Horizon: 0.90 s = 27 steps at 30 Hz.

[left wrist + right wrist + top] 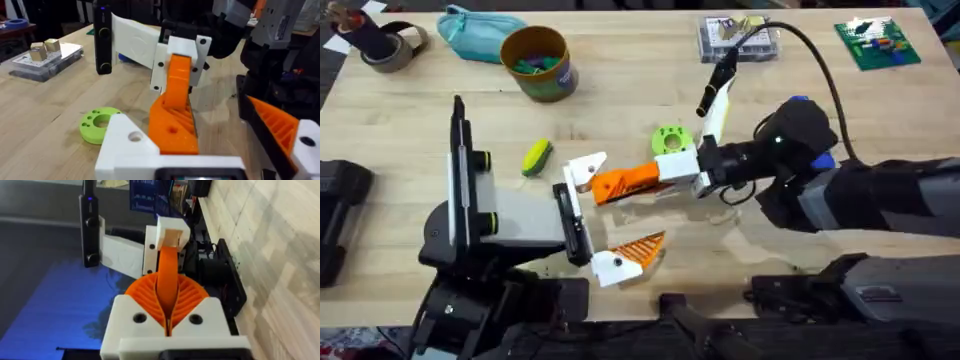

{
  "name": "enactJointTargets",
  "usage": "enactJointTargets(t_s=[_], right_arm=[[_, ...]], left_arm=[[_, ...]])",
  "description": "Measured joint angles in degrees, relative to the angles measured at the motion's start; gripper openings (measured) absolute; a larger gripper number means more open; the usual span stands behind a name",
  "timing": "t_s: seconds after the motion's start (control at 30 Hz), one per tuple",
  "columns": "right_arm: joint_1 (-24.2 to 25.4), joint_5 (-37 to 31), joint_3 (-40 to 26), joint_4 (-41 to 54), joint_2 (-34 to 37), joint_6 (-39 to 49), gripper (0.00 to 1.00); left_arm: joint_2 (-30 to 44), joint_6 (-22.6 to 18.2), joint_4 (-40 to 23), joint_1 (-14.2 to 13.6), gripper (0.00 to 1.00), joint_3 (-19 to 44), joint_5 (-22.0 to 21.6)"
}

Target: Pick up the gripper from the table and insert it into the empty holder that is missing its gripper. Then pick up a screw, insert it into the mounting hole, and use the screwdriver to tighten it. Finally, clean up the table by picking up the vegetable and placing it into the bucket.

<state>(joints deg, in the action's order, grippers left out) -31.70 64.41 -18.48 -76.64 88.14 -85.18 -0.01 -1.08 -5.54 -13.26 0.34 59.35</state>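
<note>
My right gripper (672,174) is shut on the orange gripper (625,183), its ribbed pads (145,297) clamping the thin end. The wedge's thick end (172,127) lies against the white holder (586,171) on my left arm; whether it is seated I cannot tell. My left gripper (612,215) is open, its other white bracket carrying the striped orange wedge (641,248). The yellow vegetable (536,157) with a green end lies left of the holder. At the back left stands the mustard bucket (535,62). Screw and screwdriver are hidden.
A green disc with holes (670,138) lies just behind the held wedge. A teal pouch (475,30) and tape rolls (385,45) sit at the back left. At the back right are a clear parts box (735,38) and a green board (875,42).
</note>
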Motion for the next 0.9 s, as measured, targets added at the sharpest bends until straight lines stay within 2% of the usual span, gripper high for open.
enactJointTargets(t_s=[0.9], right_arm=[[-2.53,-6.54,-0.24,-0.92,1.62,-2.06,0.024]], left_arm=[[0.00,0.20,0.04,0.02,0.986,0.00,-0.48]])
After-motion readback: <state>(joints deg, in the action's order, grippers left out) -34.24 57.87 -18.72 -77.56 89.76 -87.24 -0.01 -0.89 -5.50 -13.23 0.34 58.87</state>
